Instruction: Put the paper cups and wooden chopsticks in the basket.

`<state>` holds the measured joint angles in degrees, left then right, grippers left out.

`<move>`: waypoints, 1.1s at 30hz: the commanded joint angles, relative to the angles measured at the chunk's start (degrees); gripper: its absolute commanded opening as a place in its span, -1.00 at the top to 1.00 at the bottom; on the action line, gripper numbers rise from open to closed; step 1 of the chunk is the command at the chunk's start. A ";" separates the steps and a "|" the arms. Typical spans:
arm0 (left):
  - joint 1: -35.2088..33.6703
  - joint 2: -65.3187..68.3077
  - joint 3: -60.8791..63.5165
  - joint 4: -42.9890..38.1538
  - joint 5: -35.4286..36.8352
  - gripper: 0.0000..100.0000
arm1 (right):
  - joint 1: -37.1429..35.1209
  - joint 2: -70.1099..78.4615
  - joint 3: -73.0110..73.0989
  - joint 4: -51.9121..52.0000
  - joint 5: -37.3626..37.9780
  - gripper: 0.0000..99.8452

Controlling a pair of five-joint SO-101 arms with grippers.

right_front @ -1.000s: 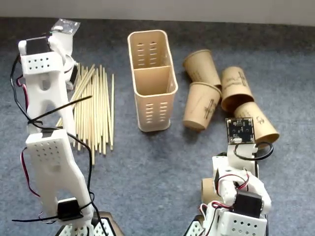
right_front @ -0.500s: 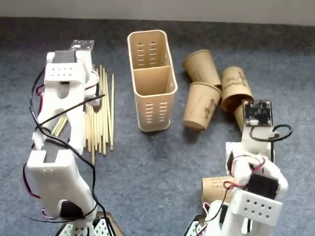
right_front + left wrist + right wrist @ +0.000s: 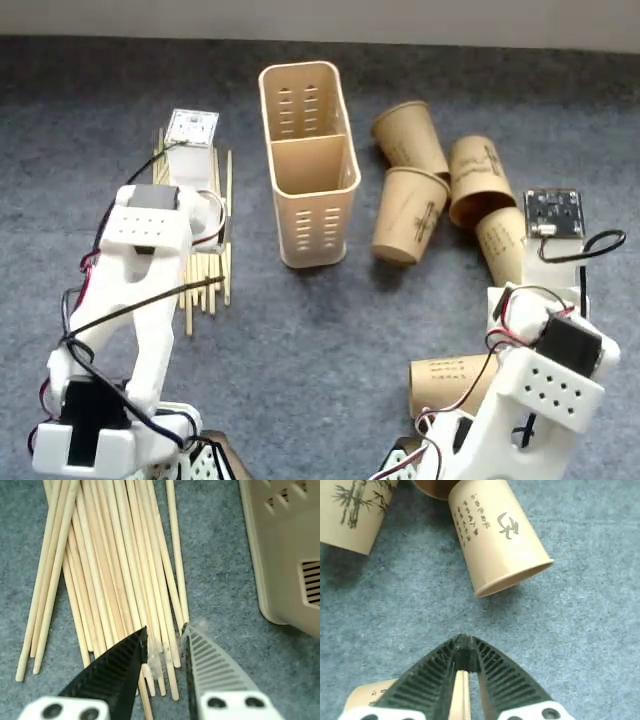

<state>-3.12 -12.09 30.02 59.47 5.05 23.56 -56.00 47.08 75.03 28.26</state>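
The beige slotted plastic basket [image 3: 316, 232] is lying centrally on the grey felt-covered desk [image 3: 300, 340]. The pale wooden chopsticks [image 3: 115, 560] are lying left of it, four brown paper cups [image 3: 410, 215] right of it, and a fifth cup [image 3: 445, 385] nearer the front.

Basket [image 3: 310, 165] lies between chopsticks [image 3: 205, 278] and 4 paper cups [image 3: 408, 215]; 5th cup [image 3: 450, 385] apart

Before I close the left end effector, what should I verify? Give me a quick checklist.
1. Left end effector open: ok.
2. Chopsticks between its jaws: ok, a few ends lie there.
3. Tips low enough to grip them: cannot tell.
4. Basket upright, nothing seen inside: ok.
5. Right end effector open for the cup lying ahead of it: not ok, it is shut.
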 commanded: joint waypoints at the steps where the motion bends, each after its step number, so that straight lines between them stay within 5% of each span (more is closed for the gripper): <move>1: 0.66 -3.74 2.51 -4.31 0.26 0.70 | 4.44 -8.40 1.01 -2.42 3.87 0.99; 6: 0.57 -3.65 2.86 -4.75 0.18 0.70 | 14.20 -10.15 4.35 -13.05 4.40 0.99; 10: 0.57 -3.65 2.86 -4.75 0.18 0.70 | 21.67 -5.05 5.41 -22.02 -2.46 0.99; 18: 0.66 -3.56 7.34 -12.31 0.18 0.70 | 10.51 4.44 5.58 -23.52 -4.31 0.69; 29: 0.66 -3.56 7.52 -12.40 0.18 0.70 | 6.99 10.77 12.53 -35.03 -3.69 0.68; 33: 0.66 -3.56 7.52 -12.40 0.18 0.70 | 6.73 10.95 12.35 -35.82 -14.33 0.68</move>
<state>-3.12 -13.32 37.76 47.78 5.05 30.95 -44.84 60.26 40.92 20.09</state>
